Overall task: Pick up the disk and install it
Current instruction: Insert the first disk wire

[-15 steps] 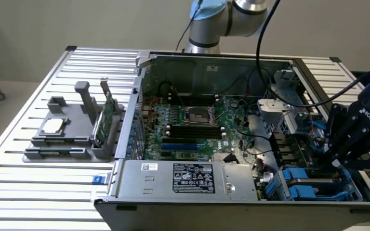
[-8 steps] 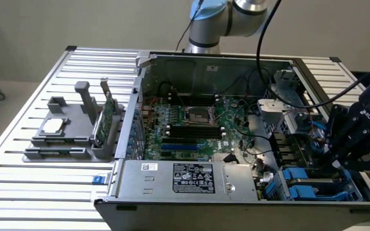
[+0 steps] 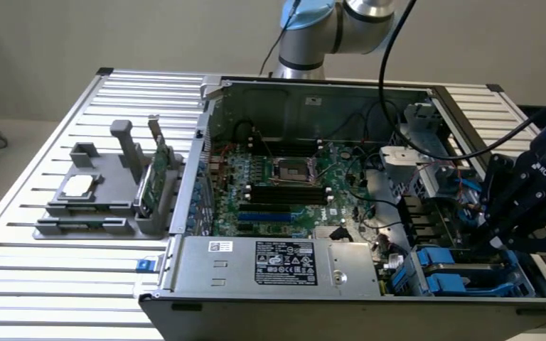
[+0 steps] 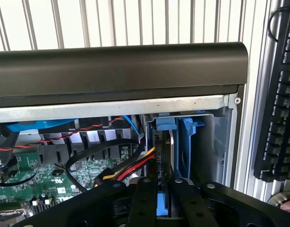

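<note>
From the wrist, the gripper [image 4: 164, 189] hangs over the drive corner of the open computer case [image 3: 301, 89], its two black fingers [image 4: 145, 203] drawn close together with a strip of blue carrier rail between them; it looks clenched on the disk [image 4: 164, 156], which stands on edge in the bay so that its blue rails line up with the slot walls; the hold is edge-on, probably because the bay admits the drive only that way. Just beside it a blue carrier bracket [image 4: 187, 142] lines the neighbouring slot; red, yellow and black cables [image 4: 133, 166] loop past on the motherboard side, close enough to matter for a seated drive. Beyond the bay rises the dark case rim [image 4: 116, 66], then the slatted table [image 4: 111, 21], with a keyboard [image 4: 279, 104] lying off the case.

In the exterior view the gripper [image 3: 500, 238] sits at the exterior view's right, over the blue drive bays [image 3: 443, 266]; farther across lie the motherboard [image 3: 283, 185] and power supply [image 3: 292, 266]; well apart, on the exterior view's left, a grey fixture [image 3: 102, 192] props a green circuit card [image 3: 159, 167] upright and a small silver chip [image 3: 79, 186] flat, each kept reachable.
</note>
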Robot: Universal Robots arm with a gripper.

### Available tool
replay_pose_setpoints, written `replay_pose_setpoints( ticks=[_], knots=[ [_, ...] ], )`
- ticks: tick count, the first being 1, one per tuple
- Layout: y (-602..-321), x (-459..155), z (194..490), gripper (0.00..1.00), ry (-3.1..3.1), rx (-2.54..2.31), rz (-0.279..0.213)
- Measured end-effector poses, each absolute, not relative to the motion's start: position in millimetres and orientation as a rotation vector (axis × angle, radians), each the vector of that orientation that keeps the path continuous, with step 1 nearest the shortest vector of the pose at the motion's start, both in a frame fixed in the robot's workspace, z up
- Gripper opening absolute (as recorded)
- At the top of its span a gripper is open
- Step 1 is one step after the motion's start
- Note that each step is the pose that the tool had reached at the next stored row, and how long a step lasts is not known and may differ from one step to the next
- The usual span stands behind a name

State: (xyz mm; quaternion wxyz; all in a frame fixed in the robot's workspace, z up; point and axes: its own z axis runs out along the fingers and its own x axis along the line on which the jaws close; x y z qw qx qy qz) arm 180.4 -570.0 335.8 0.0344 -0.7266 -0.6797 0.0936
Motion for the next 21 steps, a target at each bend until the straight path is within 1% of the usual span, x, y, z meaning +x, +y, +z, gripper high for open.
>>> replay_pose_setpoints(
  ticks=[21],
  knots=[
    [-574.1, 180.3, 335.8, 0.16, -2.085, -2.222, 0.266]
  ],
)
